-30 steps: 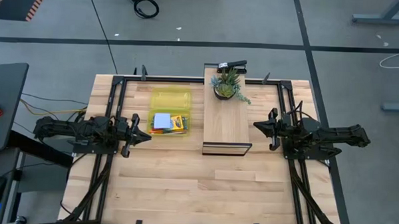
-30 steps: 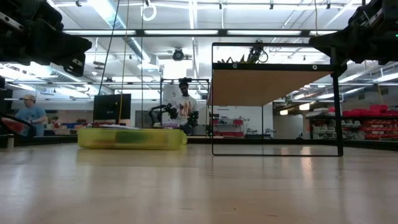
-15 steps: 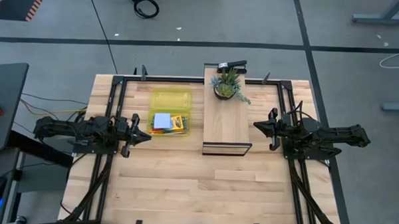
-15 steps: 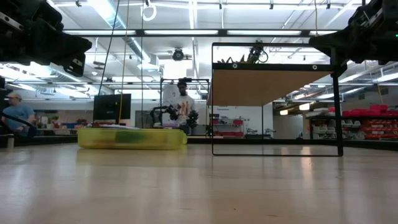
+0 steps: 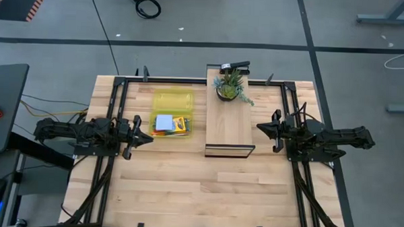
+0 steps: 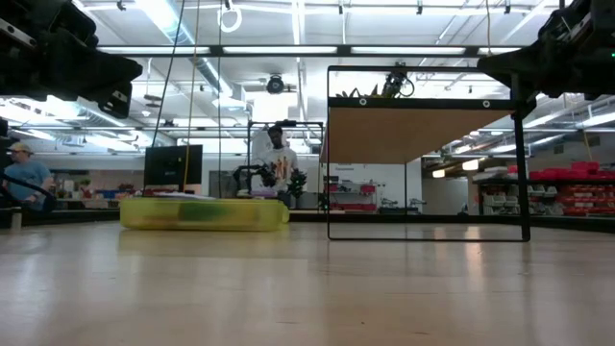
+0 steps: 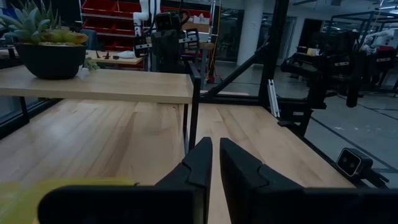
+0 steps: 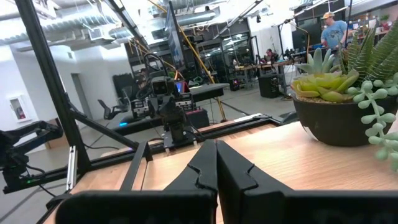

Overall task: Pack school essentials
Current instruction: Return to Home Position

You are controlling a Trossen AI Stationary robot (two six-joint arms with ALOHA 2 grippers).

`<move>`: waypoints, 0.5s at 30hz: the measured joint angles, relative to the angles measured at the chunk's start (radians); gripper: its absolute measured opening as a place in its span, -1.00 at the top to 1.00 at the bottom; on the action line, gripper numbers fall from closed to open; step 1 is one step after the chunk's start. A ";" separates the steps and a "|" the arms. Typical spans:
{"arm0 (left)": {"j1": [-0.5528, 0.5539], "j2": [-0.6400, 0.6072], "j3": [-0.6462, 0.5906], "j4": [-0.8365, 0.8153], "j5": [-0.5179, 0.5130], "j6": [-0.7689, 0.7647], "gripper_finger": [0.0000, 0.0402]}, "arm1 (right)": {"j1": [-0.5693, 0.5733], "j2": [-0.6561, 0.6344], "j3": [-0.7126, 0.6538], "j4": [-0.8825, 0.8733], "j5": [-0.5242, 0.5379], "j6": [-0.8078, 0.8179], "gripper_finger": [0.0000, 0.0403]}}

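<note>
high view shows the yellow supply box point(image 5: 172, 100) at about 11 o'clock from the centre of the table point(image 5: 206, 188). the pale blue notepad point(image 5: 163, 121) and crayon box point(image 5: 179, 125) lie inside it at its 6 o'clock end. against the frames of a second back, nothing on the table has shifted and neither arm has moved; only a person point(image 6: 277, 159) in the room beyond has changed stance. judgement: packing appears complete and the arms are parked. the left gripper point(image 5: 147, 134) sits just beside the box at its 8 o'clock, fingers nearly together, holding nothing. the right gripper point(image 5: 259, 127) sits at 3 o'clock of the wooden board point(image 5: 228, 124), fingers pressed together, empty. both arms lie folded, pointing inward.
</note>
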 joint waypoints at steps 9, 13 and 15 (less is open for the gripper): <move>0.000 0.000 0.000 0.000 0.000 0.000 0.86 | 0.000 0.000 0.000 0.000 0.000 0.000 0.97; 0.000 0.000 0.000 0.000 0.000 0.000 0.85 | 0.000 0.000 0.000 0.000 0.000 0.000 0.97; 0.000 0.000 0.000 0.000 0.000 0.000 0.83 | 0.000 0.000 0.000 0.000 0.000 0.000 0.97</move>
